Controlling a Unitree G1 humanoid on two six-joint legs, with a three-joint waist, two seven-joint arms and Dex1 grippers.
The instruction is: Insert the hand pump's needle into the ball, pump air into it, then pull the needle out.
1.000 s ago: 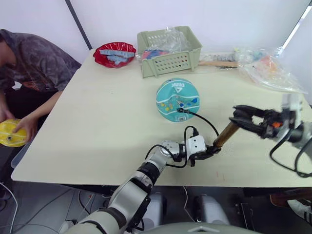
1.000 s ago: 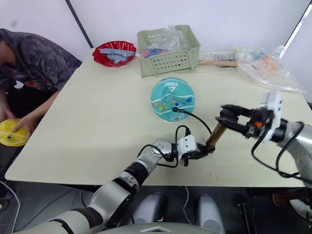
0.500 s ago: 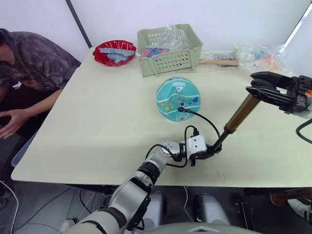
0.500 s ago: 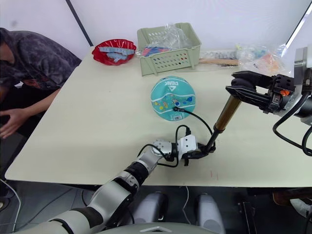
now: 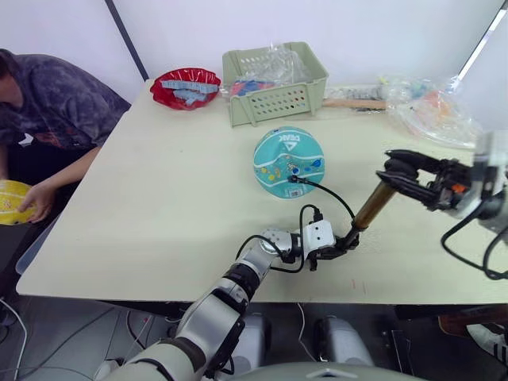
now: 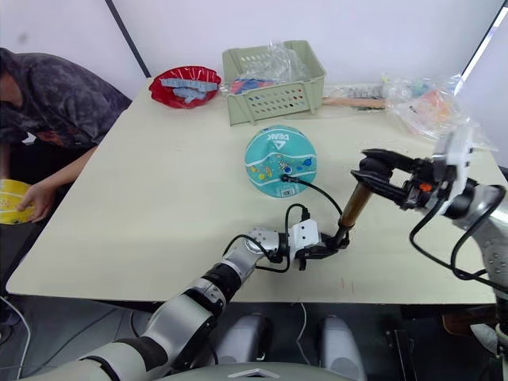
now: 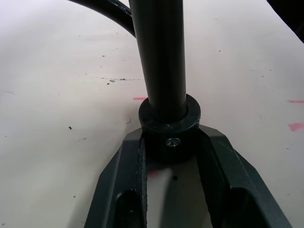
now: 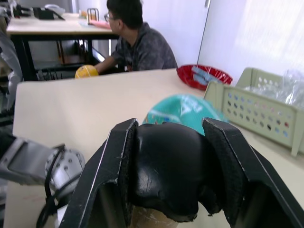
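We find the ball [image 5: 289, 162] near the middle of the desk [image 5: 159, 198]. Behind it, toward the far edge, stands a basket [image 5: 274, 83], with a bowl [image 5: 187, 86] to its left and plastic bags [image 5: 432, 111] to its right at the far right corner. The hand pump [image 5: 367, 212] stands tilted in front of the ball and to its right, near the front edge, its lower end held in the left pincer [image 5: 343, 248] and its handle in the right pincer [image 5: 401, 171] above. Its hose [image 5: 329, 193] runs back to the ball's front face, where the needle's entry is too small to confirm. A person [image 5: 55, 103] sits beyond the desk's left edge, holding a small ball [image 5: 14, 203].
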